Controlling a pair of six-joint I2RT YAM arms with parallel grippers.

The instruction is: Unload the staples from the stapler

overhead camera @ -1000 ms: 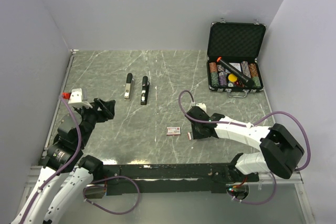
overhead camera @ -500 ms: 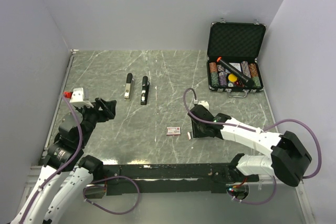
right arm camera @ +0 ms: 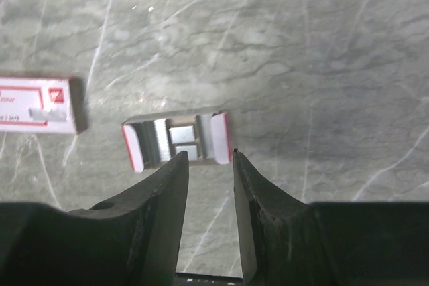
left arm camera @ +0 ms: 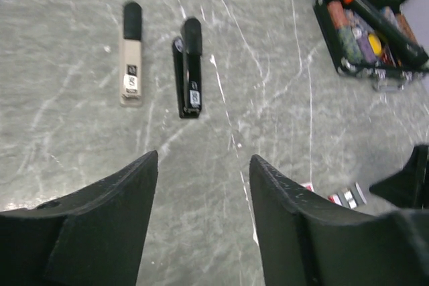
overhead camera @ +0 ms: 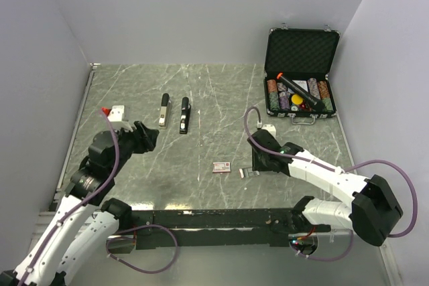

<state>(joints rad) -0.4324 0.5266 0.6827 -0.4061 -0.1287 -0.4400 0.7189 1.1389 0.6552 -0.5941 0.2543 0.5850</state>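
Note:
The slim black stapler lies closed on the marble table, a little left of centre; it also shows in the left wrist view. Short silvery staple strips lie in a small open red-and-white tray in front of my right gripper. My right gripper is open with a narrow gap and empty, its tips just short of the tray; it also shows in the top view. My left gripper is open and empty, above the table well short of the stapler, at the left in the top view.
A beige bar with a black end lies just left of the stapler. A closed red-and-white box sits left of the tray. An open black case with chips and a black orange-ended tube stands at the back right.
My left arm has shifted slightly to the right. My right gripper has shifted a little to the right, off the tray, which now shows beside it.

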